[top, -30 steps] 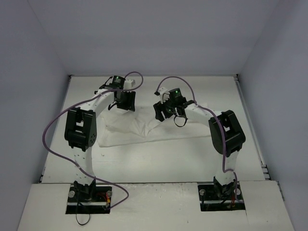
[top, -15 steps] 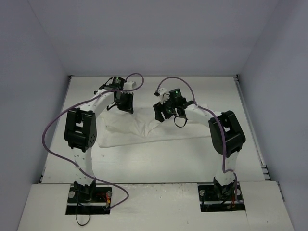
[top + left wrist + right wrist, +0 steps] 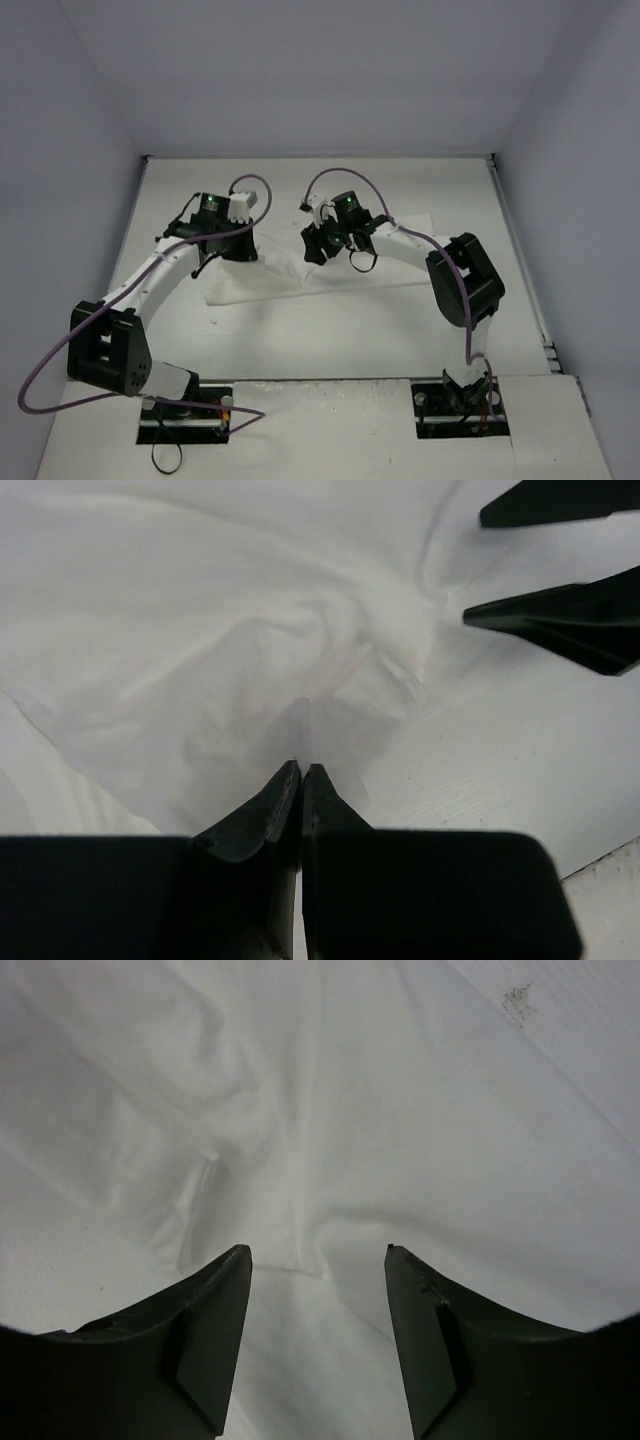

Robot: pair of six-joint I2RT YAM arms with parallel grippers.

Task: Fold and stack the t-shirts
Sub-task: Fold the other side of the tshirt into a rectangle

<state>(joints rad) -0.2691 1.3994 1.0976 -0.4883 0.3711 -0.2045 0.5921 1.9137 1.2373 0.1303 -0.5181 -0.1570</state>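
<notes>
White table [image 3: 330,335] filling the bottom of a three-sided booth. Pale grey-lilac back wall [image 3: 320,70] rising at the far edge, left wall [image 3: 55,200] and right wall [image 3: 585,200] closing in the sides. Thin metal rail [image 3: 522,265] running along the table's right edge. Rougher white board [image 3: 330,425] lying across the near edge. Even light coming from above, throwing soft shadows. Small brown speck [image 3: 517,1000] showing on the table surface in the right wrist view.

place: robot lab test cell | evid: plain grey walls [image 3: 320,70] 3 sides, white table [image 3: 340,330]
</notes>
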